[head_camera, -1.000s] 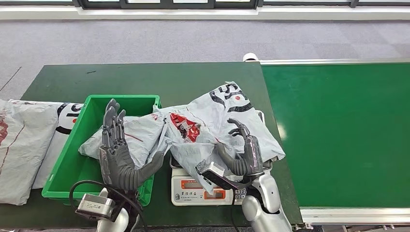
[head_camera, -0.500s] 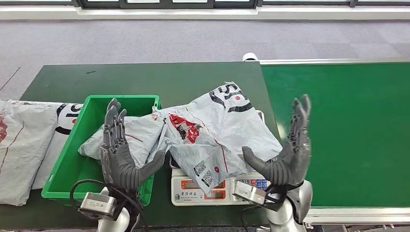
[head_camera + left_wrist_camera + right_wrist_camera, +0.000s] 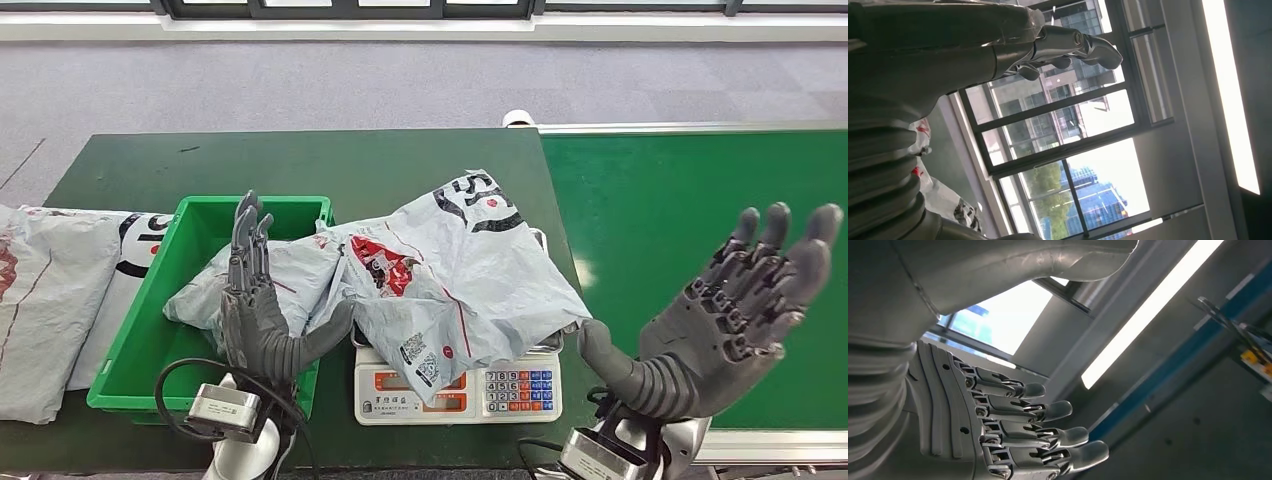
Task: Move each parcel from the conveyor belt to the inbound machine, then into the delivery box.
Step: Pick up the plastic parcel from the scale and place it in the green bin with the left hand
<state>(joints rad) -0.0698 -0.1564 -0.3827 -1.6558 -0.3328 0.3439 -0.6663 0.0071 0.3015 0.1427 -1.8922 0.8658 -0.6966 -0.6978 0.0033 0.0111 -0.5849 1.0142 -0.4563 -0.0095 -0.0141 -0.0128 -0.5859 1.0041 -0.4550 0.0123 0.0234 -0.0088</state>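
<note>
A crumpled white plastic parcel [image 3: 455, 270] with red and black print lies on the weighing scale [image 3: 458, 390], draped over its platform toward the green box [image 3: 150, 340]. A second grey-white parcel [image 3: 275, 280] lies inside that box. My left hand [image 3: 255, 320] is raised at the box's near right corner, fingers straight and apart, holding nothing; the left wrist view shows its fingers [image 3: 1068, 45] against windows. My right hand [image 3: 720, 320] is lifted over the near edge of the green conveyor belt [image 3: 700, 240], palm up and spread, empty, and its fingers [image 3: 1013, 435] face the ceiling.
Two more white parcels [image 3: 50, 300] lie on the dark green table [image 3: 300, 160] left of the box. The scale's keypad and display face me at the table's front edge. Grey carpet lies beyond the table.
My right hand let go of the parcel on the scale, rose and swung right over the conveyor's near edge, fingers spreading. My left hand shifted slightly right.
</note>
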